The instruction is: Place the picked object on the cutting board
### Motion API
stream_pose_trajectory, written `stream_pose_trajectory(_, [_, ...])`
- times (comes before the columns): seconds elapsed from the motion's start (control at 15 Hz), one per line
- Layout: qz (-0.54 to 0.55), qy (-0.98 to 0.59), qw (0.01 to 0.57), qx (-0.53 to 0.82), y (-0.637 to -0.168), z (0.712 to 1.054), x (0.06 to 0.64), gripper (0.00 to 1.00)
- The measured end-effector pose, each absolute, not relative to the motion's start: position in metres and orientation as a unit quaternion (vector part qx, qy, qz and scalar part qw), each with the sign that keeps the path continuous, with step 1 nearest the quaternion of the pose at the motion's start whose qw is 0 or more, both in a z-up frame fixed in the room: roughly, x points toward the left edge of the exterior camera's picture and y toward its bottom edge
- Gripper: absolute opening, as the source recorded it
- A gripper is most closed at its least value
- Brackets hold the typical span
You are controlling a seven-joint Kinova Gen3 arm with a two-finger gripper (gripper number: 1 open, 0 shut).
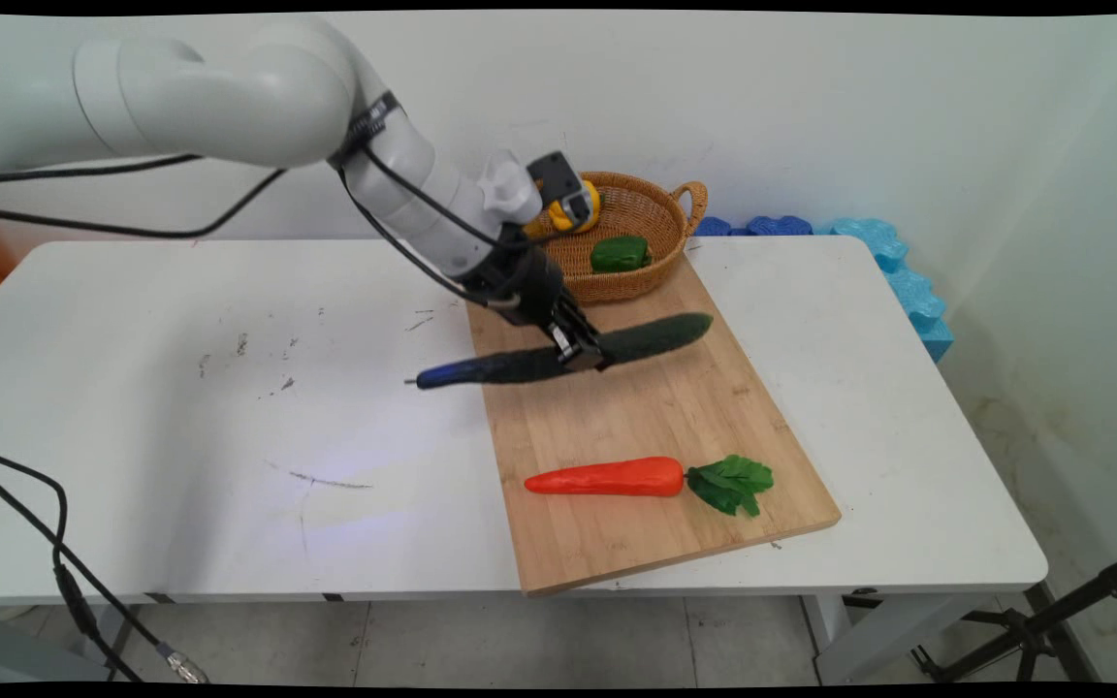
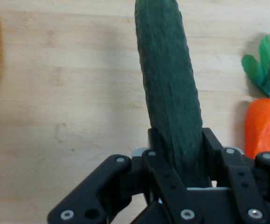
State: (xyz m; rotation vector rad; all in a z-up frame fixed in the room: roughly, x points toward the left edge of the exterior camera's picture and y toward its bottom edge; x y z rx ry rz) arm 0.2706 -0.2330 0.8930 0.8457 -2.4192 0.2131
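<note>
A long dark green cucumber (image 1: 655, 336) is held level a little above the wooden cutting board (image 1: 655, 427), with my gripper (image 1: 580, 347) shut on its middle. Its left end reaches past the board's left edge over the white table. In the hand view the cucumber (image 2: 169, 88) runs up between the fingers (image 2: 153, 154) over the board (image 2: 79, 102). An orange carrot (image 1: 607, 478) with green leaves lies on the board's near part, and the carrot (image 2: 264, 126) shows at the right edge of the hand view.
A wicker basket (image 1: 660, 208) stands at the board's far end, holding a green pepper (image 1: 620, 253) and a yellow item partly hidden by the arm. Blue foam pieces (image 1: 893, 262) lie along the wall at the back right. Black cables hang at the left.
</note>
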Motion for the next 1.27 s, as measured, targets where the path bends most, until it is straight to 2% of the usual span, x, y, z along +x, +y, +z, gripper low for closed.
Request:
stream_pose_trajectory(0.53, [0.043,-0.904,0.291,0.31,-0.235,0.84,0.259,0.0])
stream_pose_trajectory(0.93, [0.028,-0.902,0.299,0.311,-0.238,0.814,0.251,0.0])
stream_pose_trajectory(1.0, [0.027,-0.901,0.299,0.312,-0.238,0.811,0.25,1.0])
stream_pose_trajectory(1.27, [0.021,-0.901,0.302,0.311,-0.237,0.802,0.248,1.0])
